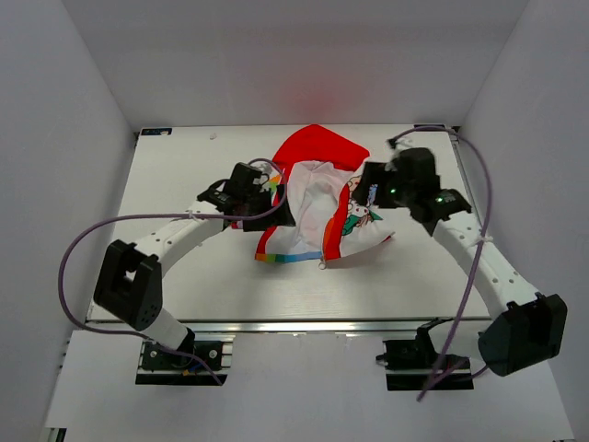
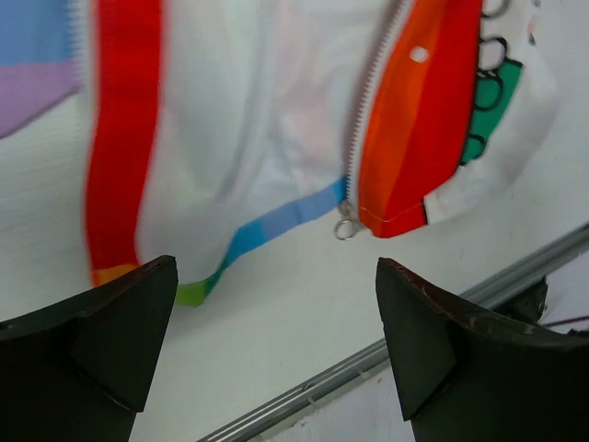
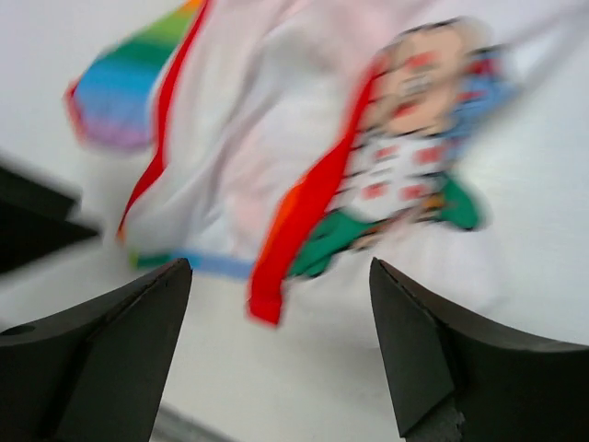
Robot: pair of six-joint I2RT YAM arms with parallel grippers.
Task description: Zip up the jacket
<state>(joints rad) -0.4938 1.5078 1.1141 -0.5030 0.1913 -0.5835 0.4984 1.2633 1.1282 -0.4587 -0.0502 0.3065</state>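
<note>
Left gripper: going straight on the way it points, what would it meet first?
The left gripper would probably meet the jacket's rainbow hem near the zipper pull; depth is unclear, so the table might come first.

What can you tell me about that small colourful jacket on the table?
The small child's fabric jacket lies crumpled and unzipped on the white table, white lining exposed, red hood toward the far side. It has a rainbow-striped hem, cartoon print and a metal zipper pull at the bottom edge.
</note>
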